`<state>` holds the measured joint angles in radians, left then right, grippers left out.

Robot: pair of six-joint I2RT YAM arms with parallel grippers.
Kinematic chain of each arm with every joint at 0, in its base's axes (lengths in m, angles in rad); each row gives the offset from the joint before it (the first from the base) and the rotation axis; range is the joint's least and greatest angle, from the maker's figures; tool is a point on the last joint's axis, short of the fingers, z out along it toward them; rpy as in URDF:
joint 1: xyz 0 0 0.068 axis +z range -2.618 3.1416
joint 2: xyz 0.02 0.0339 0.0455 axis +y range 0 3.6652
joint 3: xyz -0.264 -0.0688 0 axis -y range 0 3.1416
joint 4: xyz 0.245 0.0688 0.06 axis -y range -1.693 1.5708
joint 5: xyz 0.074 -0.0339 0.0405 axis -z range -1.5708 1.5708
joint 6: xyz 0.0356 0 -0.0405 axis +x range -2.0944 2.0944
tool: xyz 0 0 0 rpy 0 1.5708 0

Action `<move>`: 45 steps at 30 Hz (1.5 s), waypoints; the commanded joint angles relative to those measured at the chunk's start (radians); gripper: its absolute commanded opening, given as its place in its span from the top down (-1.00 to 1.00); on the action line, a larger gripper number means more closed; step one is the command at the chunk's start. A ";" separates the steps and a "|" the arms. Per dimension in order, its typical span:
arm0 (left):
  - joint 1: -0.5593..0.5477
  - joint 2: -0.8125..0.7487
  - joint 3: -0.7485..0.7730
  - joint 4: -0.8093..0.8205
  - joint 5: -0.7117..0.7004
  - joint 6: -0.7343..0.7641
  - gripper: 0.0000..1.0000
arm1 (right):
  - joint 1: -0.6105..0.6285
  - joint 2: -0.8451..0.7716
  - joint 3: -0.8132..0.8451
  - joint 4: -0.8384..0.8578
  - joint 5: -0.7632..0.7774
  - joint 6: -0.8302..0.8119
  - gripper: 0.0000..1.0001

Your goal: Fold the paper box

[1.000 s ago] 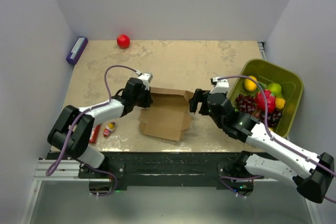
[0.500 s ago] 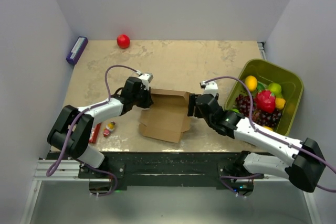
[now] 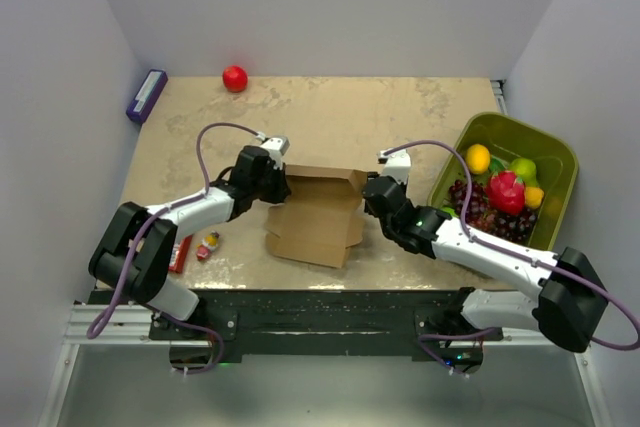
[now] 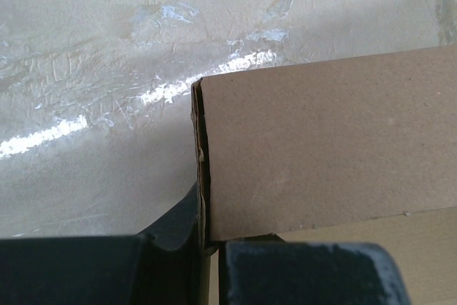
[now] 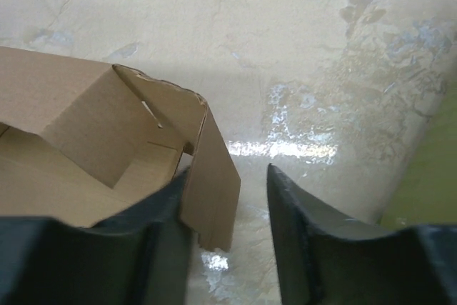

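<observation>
Brown cardboard, plain: the paper box (image 3: pixel 312 219) lies at the middle of the table (image 3: pixel 350 117), between the two arms, partly formed. Base flat, far wall raised, near edge unfolded.

Left gripper (image 4: pixel 211 244): jaws closed on the left end of the raised far wall (image 4: pixel 321 148), pinching the doubled edge of card. Judgement: this grip is an anchor. It keeps the wall upright and stops the light sheet sliding while the other arm works.

Right gripper (image 5: pixel 228 198): at the box's right end, jaws apart and straddling the standing end flap (image 5: pixel 214 169). Left finger sits against the flap's inner face; a clear gap shows between the flap and the right finger. Not pinching.

Judgement: step in hand is the right-end fold. The flap leans slightly outward, and a short tab (image 5: pixel 93 133) already hangs inside the corner. The next move needs the flap gripped or pushed inward, square to the far wall.

Risk: thin card may buckle, or the base lift, if the push runs against the left hold.

Green bin (image 3: pixel 520 127) of fruit stands well right, out of the way.
</observation>
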<state>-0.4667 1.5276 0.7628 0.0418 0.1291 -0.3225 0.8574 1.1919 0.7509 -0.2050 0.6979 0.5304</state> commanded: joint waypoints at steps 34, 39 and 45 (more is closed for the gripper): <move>0.003 0.135 0.046 0.083 -0.393 -0.035 1.00 | 0.106 -0.124 -0.111 0.018 0.022 0.097 1.00; 0.005 0.143 0.046 0.067 -0.436 -0.036 1.00 | 0.115 -0.140 -0.119 0.004 0.023 0.108 1.00; 0.010 0.160 0.073 0.038 -0.477 -0.033 1.00 | 0.129 -0.184 -0.150 -0.036 0.017 0.134 1.00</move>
<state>-0.5011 1.6558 0.8009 0.1345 -0.0631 -0.3527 0.9745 1.0706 0.6220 -0.1886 0.6548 0.6281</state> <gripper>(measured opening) 0.068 0.014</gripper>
